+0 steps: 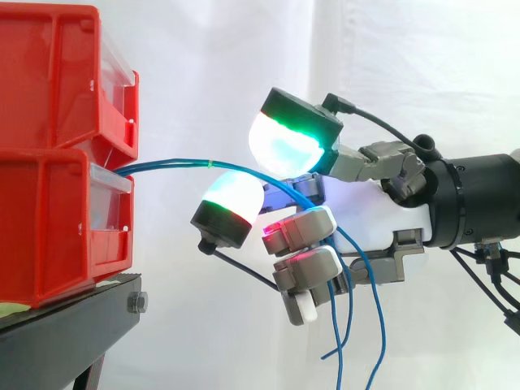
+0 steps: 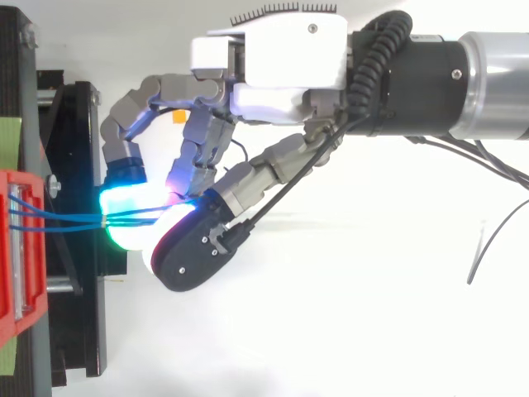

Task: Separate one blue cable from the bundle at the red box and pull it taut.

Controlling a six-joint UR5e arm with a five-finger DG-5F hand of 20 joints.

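Your thin blue cables (image 1: 175, 165) leave the gap between the two stacked red plastic bins (image 1: 49, 89) and run almost level to the right. Their long axis points from the bins straight at the hand (image 1: 402, 215). The pull turns on that line: to get a cable taut, you draw away from the bins along it, toward the right of the side view. The bins sit on a black metal stand (image 1: 69, 325) in front of the white curtain (image 1: 203, 49).

The hand comes in level from the right, palm turned toward the bins, fingers curled. Two green-white glowing pads (image 1: 284, 142) close on the cables from above and below, on the side of the hand facing the bins. The other fingers are folded underneath and glow red. Past the pads, the cables drop in front of the palm and hang loose, free ends down.

From above, you see several of the cables (image 2: 66, 217) entering the pads side by side, so I judge the bundle is not yet split down to one. The span from bins to pads bows slightly, so there is slack to take up.
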